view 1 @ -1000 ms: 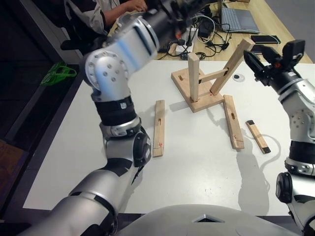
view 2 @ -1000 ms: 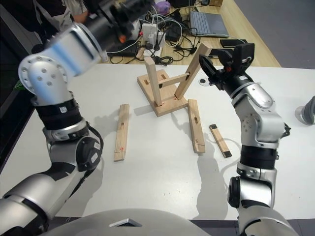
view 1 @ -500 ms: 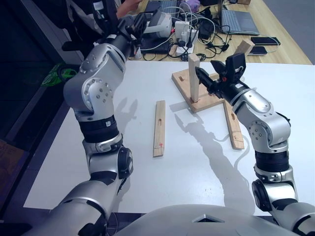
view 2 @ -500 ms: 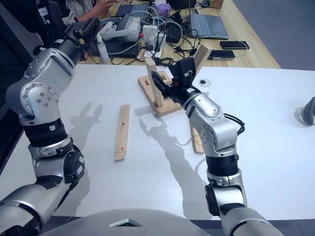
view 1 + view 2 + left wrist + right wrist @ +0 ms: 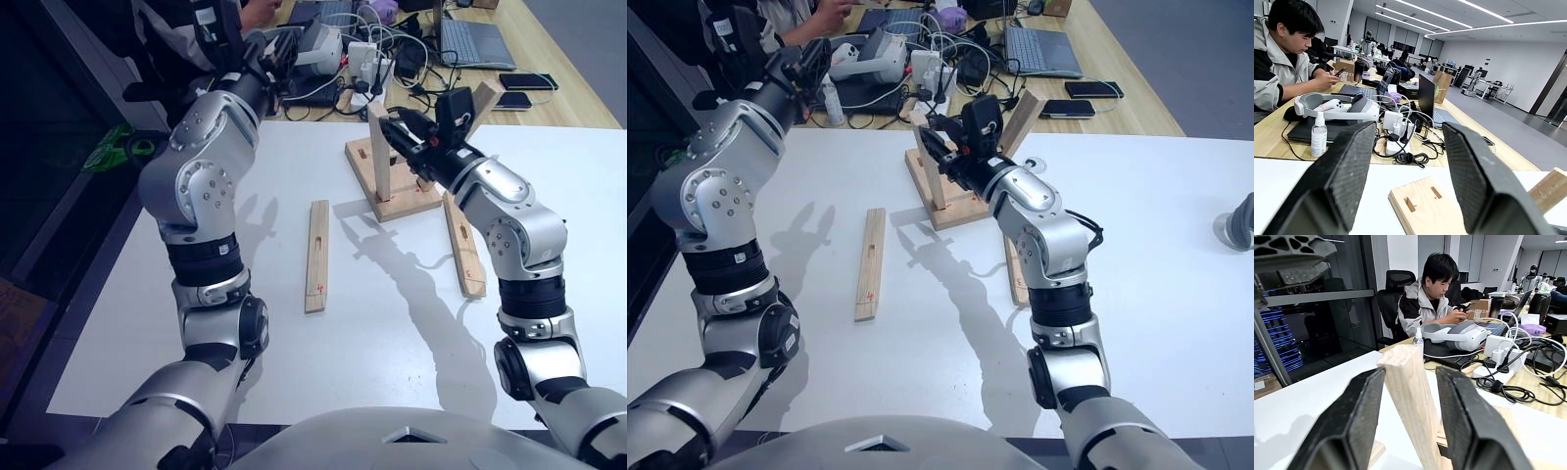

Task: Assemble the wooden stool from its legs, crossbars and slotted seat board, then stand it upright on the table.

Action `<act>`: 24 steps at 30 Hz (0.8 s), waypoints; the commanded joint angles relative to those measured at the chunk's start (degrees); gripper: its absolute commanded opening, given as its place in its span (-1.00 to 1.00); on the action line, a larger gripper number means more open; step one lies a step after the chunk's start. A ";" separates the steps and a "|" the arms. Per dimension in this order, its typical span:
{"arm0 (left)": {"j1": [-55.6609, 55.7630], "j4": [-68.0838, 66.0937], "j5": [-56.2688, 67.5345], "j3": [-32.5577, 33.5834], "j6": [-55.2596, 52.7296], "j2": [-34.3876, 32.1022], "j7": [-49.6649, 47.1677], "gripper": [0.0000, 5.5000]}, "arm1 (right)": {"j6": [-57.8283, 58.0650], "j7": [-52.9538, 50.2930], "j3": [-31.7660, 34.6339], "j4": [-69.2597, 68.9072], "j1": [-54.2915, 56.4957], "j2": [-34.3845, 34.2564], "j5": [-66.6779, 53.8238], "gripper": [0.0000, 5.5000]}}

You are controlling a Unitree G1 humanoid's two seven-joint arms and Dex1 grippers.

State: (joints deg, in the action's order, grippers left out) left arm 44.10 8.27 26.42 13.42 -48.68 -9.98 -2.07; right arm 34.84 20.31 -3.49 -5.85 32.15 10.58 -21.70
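Stool leg [image 5: 1410, 401], upright, between open right jaws

Table: white table [image 5: 392, 333], flat top.
Board: the seat board [image 5: 362, 168] lies flat near the far edge, about the middle of it, turned so that one corner points to the near edge. An upright leg [image 5: 378, 147] stands in it.
Loose leg: one leg [image 5: 315, 255] lies flat in the middle of the table, its length running from near edge to far edge, well apart from the board.
Second leg: another leg [image 5: 462, 250] lies flat on the right, its far end just beside the board.
Grey thing: a round grey thing [image 5: 1241, 220] stands toward the right edge, partly cut off.
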 commanded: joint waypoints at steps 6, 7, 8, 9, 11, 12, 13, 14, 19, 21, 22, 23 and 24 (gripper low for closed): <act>-0.02 -0.19 -0.79 -0.54 -0.11 0.77 -0.34 -0.08 | -0.89 -1.07 -1.84 3.25 3.67 -3.23 2.67 0.19; 0.01 -0.22 -0.81 -0.54 -0.11 0.78 -0.32 -0.08 | -1.11 -1.04 -2.13 3.61 3.80 -3.40 3.10 0.19; 0.07 -0.31 -0.86 -0.52 -0.07 0.81 -0.28 -0.08 | -1.38 -0.80 -2.40 4.03 3.96 -3.55 3.41 0.14; 0.12 -0.40 -0.91 -0.51 -0.01 0.82 -0.24 -0.08 | -1.66 -0.56 -2.57 4.41 4.08 -3.66 3.63 0.07; 0.19 -0.48 -0.98 -0.48 0.07 0.98 -0.26 -0.08 | -2.11 0.32 -2.69 4.88 4.14 -3.62 3.74 -0.04; 0.18 -0.49 -1.03 -0.42 0.08 1.04 -0.24 -0.08 | -2.29 0.81 -2.66 5.05 4.12 -3.48 3.65 -0.11; 0.18 -0.54 -1.10 -0.41 0.13 1.12 -0.23 -0.08 | -2.49 1.39 -2.49 5.21 4.09 -3.18 3.50 -0.15; 0.17 -0.56 -1.17 -0.40 0.16 1.16 -0.18 -0.08 | -2.65 1.95 -2.30 5.34 4.10 -2.89 3.39 -0.21; 0.34 -0.73 -1.39 -0.23 0.48 1.15 0.02 -0.08 | -3.35 5.38 -0.23 7.01 5.09 -0.11 2.86 -0.52; 0.33 -0.69 -1.44 -0.17 0.59 1.03 0.08 -0.08 | -3.57 6.39 0.45 7.49 5.31 1.09 2.76 -0.56; 0.30 -0.69 -1.49 -0.16 0.66 0.99 0.10 -0.08 | -3.56 6.77 0.75 7.57 5.29 1.45 2.71 -0.57; 0.28 -0.70 -1.53 -0.16 0.71 0.96 0.12 -0.08 | -3.43 7.06 1.03 7.45 5.12 1.72 2.56 -0.57; 0.28 -0.72 -1.56 -0.16 0.75 0.90 0.16 -0.08 | -3.24 7.46 1.29 7.17 4.87 2.00 2.35 -0.58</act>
State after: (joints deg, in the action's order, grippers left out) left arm 44.11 7.84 25.37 13.35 -48.14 -8.88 -1.93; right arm 31.79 26.96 -3.09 1.54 36.08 12.04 -18.72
